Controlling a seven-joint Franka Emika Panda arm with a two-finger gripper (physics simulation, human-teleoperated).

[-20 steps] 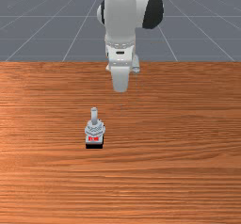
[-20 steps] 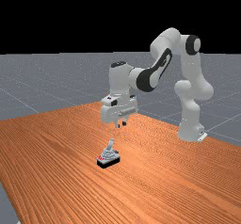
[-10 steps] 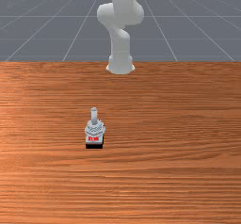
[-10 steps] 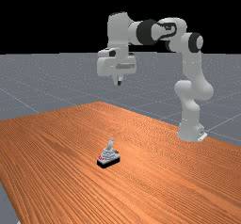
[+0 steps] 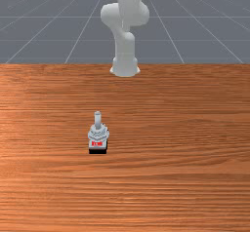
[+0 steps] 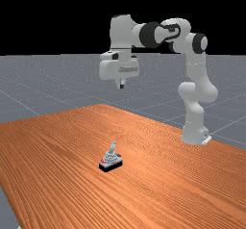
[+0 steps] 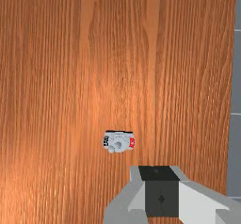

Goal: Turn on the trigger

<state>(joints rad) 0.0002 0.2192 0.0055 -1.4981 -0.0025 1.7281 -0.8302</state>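
In the front view, the trigger (image 5: 98,136) sits on the desk (image 5: 185,153) between seven and eight o'clock from the centre, its lever (image 5: 97,119) pointing to twelve, its red marking (image 5: 97,144) and black base (image 5: 97,151) toward six. Wood grain runs from nine to three o'clock; grey floor (image 5: 215,31) with pale grid lines lies past the desk's twelve o'clock edge. In the far view, the trigger's long axis runs roughly from eight to two, red toward eight, lever leaning to one. The fingers (image 6: 121,83) hang well above it, around twelve; whether they are open or closed, I cannot tell. Black backdrop (image 6: 57,16) fills the top. In the wrist view, the trigger's long axis crosses the grain, red end facing the desk's edge and floor.
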